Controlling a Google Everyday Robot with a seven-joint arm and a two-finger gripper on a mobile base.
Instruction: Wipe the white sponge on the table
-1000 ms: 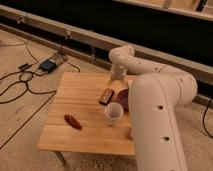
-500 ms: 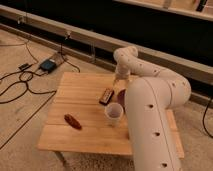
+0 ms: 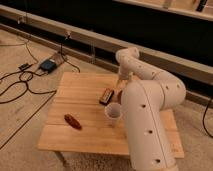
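While end effector (image 3: 120,84) at far edge of table (image 3: 82,90), grip unreadable: upright white cup (image 3: 113,114), contents unseen.

place: you're looking at a robot test lab | cues: loose cables (image 3: 17,82), blue box (image 3: 48,65) on bare floor (image 3: 30,156), dark wall panels (image 3: 150,25), lone low wooden counter (image 3: 85,92) | jaws: at counter's far edge

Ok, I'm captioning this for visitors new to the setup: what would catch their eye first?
The bulky white robot arm fills the right foreground, curling back so its tool points down over the far side of the table. On its light wooden top a white paper cup stands near the middle, a dark box just behind it and a reddish-brown item nearer the left edge.
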